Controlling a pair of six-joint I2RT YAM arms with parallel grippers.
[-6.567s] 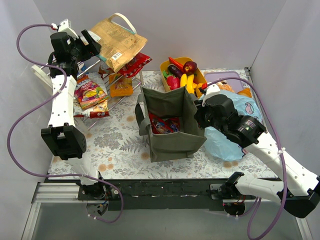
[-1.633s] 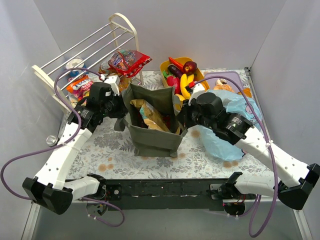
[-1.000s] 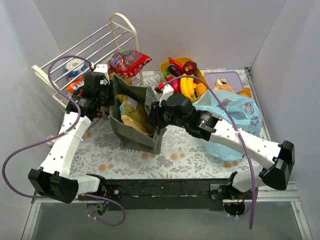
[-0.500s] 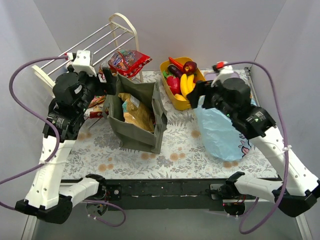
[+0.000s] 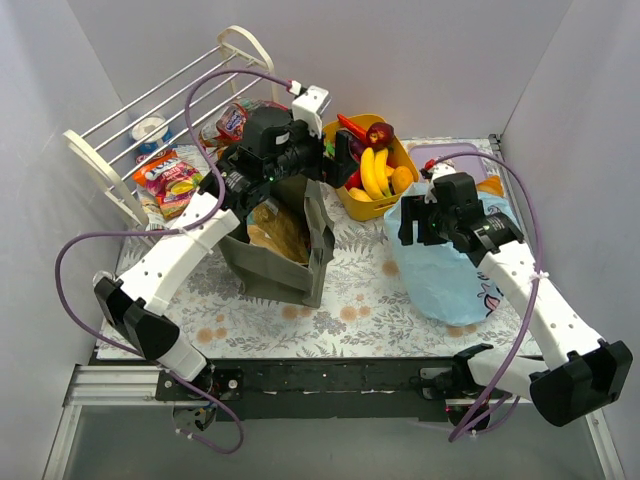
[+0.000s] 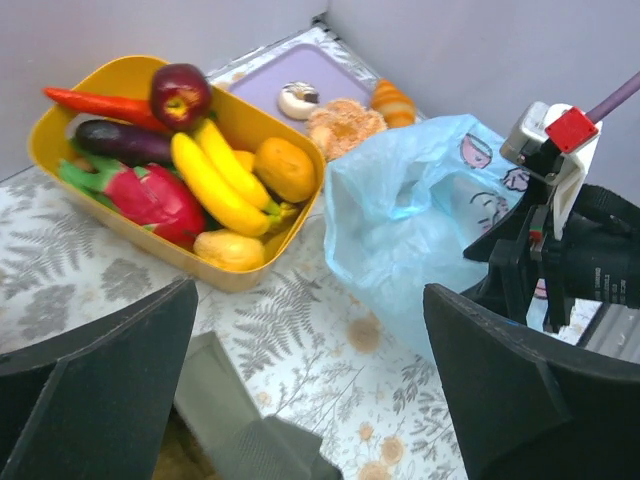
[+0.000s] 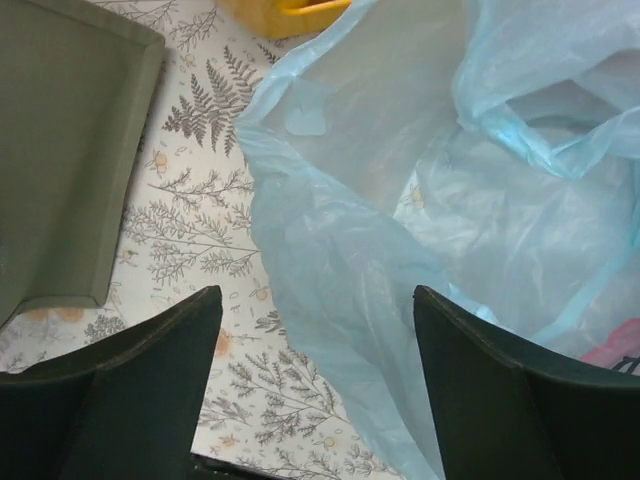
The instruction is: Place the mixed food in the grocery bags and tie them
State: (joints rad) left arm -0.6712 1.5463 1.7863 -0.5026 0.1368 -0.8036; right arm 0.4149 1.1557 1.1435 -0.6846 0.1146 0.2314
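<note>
The olive-green tote (image 5: 290, 255) stands open on the table with a tan paper packet (image 5: 272, 232) inside. My left gripper (image 5: 338, 160) hangs open and empty over the tote's far edge. It faces the toy bananas (image 6: 215, 180), orange (image 6: 283, 168), eggplant (image 6: 120, 140) and red pepper (image 6: 100, 102) in the yellow tub (image 6: 130, 235). The light-blue plastic bag (image 5: 450, 265) lies slumped to the right. My right gripper (image 5: 412, 218) is open just above the bag's left edge, with the blue film (image 7: 400, 200) lying under its spread fingers (image 7: 110, 390). Snack packets (image 5: 170, 180) rest on the rack.
A white wire rack (image 5: 150, 115) stands at the back left with more packets (image 5: 235, 120). A purple tray (image 6: 330, 75) with pastries sits behind the blue bag. The tote's corner (image 6: 230, 420) lies right below my left fingers (image 6: 90, 380).
My left arm has swung from the rack side across the tote toward the yellow tub, its jaws opening. My right gripper let go of the tote and now hovers over the blue bag.
</note>
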